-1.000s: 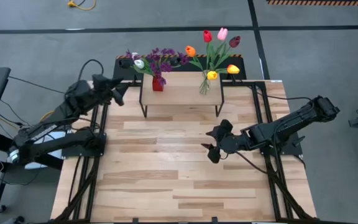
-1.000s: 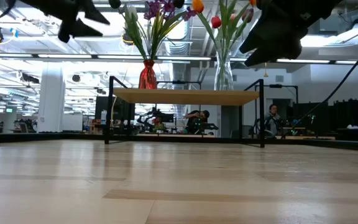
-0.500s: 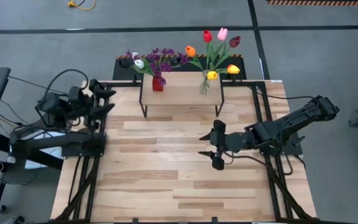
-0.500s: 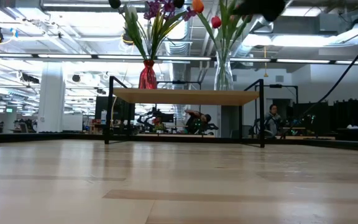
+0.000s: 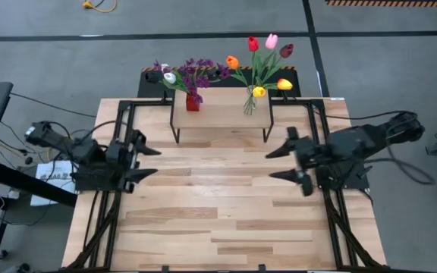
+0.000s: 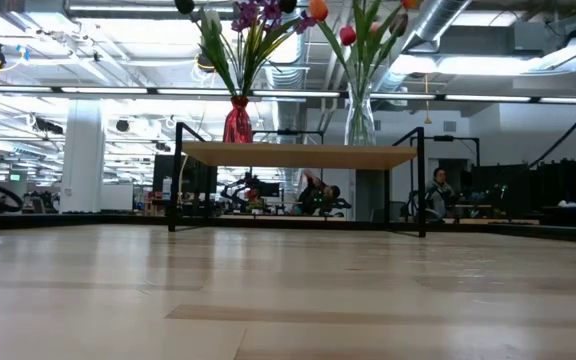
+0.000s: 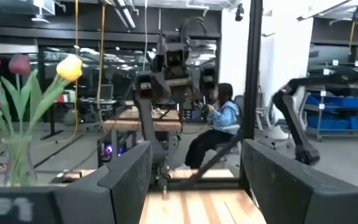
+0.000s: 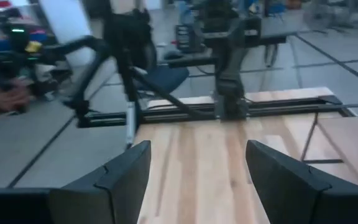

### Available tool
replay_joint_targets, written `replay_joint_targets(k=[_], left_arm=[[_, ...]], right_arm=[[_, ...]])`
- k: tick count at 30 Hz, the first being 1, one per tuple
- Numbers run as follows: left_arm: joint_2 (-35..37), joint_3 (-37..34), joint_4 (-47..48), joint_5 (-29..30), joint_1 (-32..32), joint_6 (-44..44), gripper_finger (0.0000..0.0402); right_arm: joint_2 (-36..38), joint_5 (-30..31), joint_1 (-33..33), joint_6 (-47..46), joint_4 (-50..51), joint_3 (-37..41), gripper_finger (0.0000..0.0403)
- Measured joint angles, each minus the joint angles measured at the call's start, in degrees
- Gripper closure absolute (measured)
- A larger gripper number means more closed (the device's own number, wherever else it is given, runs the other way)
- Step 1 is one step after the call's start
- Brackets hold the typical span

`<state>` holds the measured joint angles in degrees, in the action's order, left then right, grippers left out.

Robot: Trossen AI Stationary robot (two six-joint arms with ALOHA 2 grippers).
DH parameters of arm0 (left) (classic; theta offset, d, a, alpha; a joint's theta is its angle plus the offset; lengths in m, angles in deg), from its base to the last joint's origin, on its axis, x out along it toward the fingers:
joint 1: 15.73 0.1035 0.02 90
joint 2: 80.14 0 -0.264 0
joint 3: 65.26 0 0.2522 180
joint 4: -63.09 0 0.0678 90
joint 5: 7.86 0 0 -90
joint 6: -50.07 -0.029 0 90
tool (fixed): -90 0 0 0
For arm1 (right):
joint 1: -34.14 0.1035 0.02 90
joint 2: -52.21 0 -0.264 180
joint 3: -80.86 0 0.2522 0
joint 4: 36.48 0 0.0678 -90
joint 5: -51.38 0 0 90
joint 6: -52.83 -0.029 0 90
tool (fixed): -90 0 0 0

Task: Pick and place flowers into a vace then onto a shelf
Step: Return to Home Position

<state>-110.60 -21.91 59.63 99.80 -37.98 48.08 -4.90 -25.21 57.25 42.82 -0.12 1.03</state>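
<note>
Two bunches of flowers stand on the shelf (image 5: 221,114) at the table's far edge. A purple sprig bunch (image 5: 192,74) sticks into a red vase (image 5: 193,102). Tulips (image 5: 264,61) stick into a clear vase (image 5: 249,105). The low view shows both the red vase (image 6: 237,120) and the clear vase (image 6: 359,118) upright on the shelf board (image 6: 298,153). My left gripper (image 5: 144,161) is open at the table's left edge, pointing right. My right gripper (image 5: 278,162) is open right of the table's middle, pointing left. Nothing is between the fingers of either, as the left gripper (image 7: 194,186) and the right gripper (image 8: 197,180) show in their wrist views.
Black frame rails (image 5: 105,205) run along the table's left and right edges. Bare planks (image 5: 218,205) lie between the arms and the near edge. People sit in the room beyond the table (image 7: 219,124).
My left gripper has swung from beside the shelf's left end toward the near edge along the left side, turning toward the right. My right gripper has risen out of the low view and drawn back toward the right edge. Flowers, vases and shelf stay put.
</note>
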Motion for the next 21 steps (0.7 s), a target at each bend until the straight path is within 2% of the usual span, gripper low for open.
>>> replay_joint_targets(k=[4, 7, 11, 17, 21], left_arm=[[5.9, -2.5, 1.9, 3.4, -5.8, -1.2, 0.0161], [10.9, -4.6, 4.0, -0.9, -6.9, -0.2, 0.0161], [14.1, -7.0, 4.4, -10.0, -6.8, 3.4, 0.0161], [14.7, -10.4, 4.0, -9.4, -6.8, 6.1, 0.0161], [14.8, -13.8, 0.1, -8.8, -6.7, 7.5, 0.0161]], right_arm=[[5.9, 0.9, 3.4, -0.4, 1.6, 2.9, 0.0147], [10.3, 4.8, 5.6, -1.0, -0.9, 9.1, 0.0147], [17.8, 10.9, 7.6, -4.4, -7.8, 21.3, 0.0147], [30.3, 10.7, 9.3, -3.4, -26.7, 42.1, 0.0147], [37.4, 10.7, 9.5, -3.2, -30.8, 52.1, 0.0147]])
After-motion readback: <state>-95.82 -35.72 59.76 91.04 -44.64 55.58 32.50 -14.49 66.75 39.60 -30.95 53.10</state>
